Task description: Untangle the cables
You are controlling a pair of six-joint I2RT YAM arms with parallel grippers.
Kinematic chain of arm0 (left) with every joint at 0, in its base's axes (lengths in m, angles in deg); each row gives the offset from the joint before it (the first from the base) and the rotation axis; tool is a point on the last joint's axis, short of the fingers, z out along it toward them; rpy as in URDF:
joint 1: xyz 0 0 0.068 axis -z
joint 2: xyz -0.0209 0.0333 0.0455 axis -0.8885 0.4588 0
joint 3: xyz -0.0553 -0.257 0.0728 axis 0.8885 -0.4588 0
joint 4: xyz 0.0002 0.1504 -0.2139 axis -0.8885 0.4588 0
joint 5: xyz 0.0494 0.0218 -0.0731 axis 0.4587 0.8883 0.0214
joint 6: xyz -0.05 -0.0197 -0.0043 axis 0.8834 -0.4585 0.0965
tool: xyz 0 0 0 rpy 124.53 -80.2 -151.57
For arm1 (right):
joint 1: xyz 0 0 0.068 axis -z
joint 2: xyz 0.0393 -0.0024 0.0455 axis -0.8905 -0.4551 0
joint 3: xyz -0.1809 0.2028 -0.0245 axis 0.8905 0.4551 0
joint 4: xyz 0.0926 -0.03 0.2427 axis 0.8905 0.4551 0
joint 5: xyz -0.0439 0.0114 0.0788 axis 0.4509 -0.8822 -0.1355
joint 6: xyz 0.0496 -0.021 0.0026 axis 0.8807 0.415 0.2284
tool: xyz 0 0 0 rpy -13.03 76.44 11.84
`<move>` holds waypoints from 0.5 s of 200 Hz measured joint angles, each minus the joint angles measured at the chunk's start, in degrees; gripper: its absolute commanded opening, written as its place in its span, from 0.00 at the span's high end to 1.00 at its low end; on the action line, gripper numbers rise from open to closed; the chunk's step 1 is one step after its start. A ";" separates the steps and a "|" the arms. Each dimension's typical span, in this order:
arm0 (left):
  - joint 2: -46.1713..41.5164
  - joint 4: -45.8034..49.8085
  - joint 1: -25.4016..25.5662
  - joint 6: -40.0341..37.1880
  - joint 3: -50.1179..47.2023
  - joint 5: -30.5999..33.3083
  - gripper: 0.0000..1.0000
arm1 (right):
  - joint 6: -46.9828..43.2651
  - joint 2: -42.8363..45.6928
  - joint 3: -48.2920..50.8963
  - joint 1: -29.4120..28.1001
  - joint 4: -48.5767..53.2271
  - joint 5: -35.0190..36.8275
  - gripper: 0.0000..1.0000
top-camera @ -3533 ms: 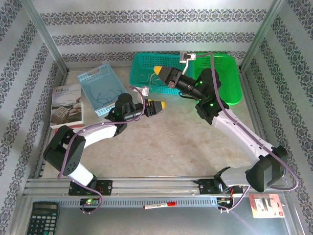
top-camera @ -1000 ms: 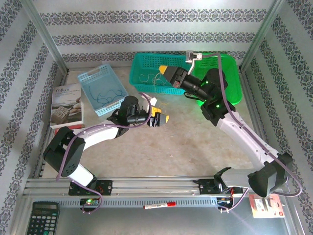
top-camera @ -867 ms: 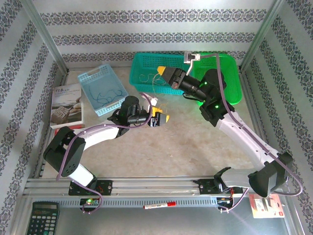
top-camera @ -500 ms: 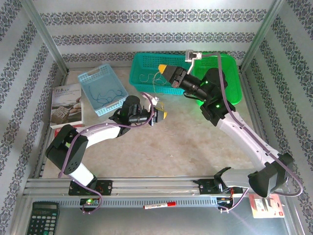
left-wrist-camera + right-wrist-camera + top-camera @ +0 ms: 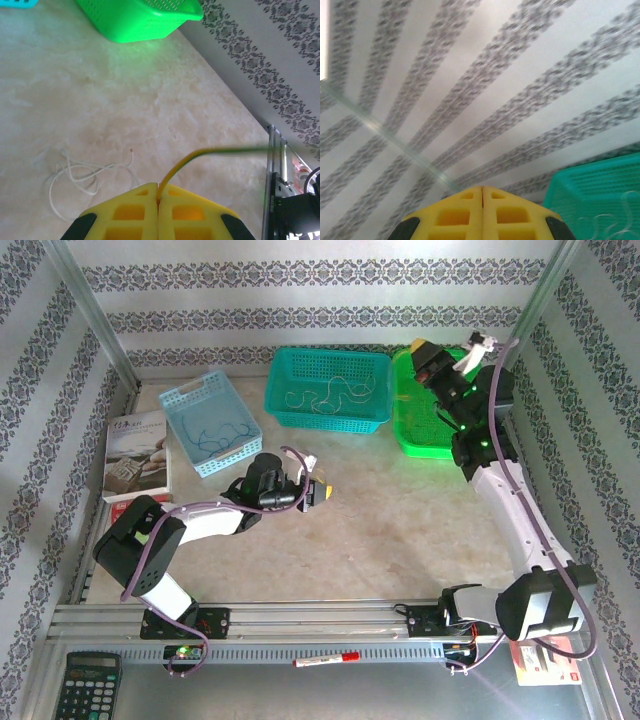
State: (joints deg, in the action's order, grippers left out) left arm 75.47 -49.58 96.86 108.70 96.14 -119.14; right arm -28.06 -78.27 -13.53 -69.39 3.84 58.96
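On your worktop (image 5: 380,510), a light blue plastic basket (image 5: 195,388) sits beside a paperback book (image 5: 137,453). A teal mesh basket (image 5: 325,420) and a bright green basket (image 5: 420,435) stand side by side at the back. A black calculator (image 5: 86,685) lies near-left.

The left claw (image 5: 158,189) and right claw (image 5: 482,190) are yellow, the cable (image 5: 210,150) yellow-green, the table (image 5: 400,530) marbled beige, the walls (image 5: 300,300) grey-striped, with a teal basket (image 5: 325,421), green basket (image 5: 428,450) and blue basket (image 5: 198,390).

Striped, patterned wallpaper walls (image 5: 300,300) enclosed the pale marbled worktop (image 5: 380,530) from nine through three o'clock, evenly lit.
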 measured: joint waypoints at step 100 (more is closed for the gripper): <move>-2.32 1.97 -0.02 0.13 -0.46 0.61 1.00 | -7.76 -14.05 2.95 5.16 -1.33 16.26 1.00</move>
State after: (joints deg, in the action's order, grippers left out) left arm 73.15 -47.61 96.84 108.83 95.68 -118.53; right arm -35.82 -92.32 -10.58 -64.23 2.51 75.22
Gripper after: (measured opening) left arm 0.053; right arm 0.053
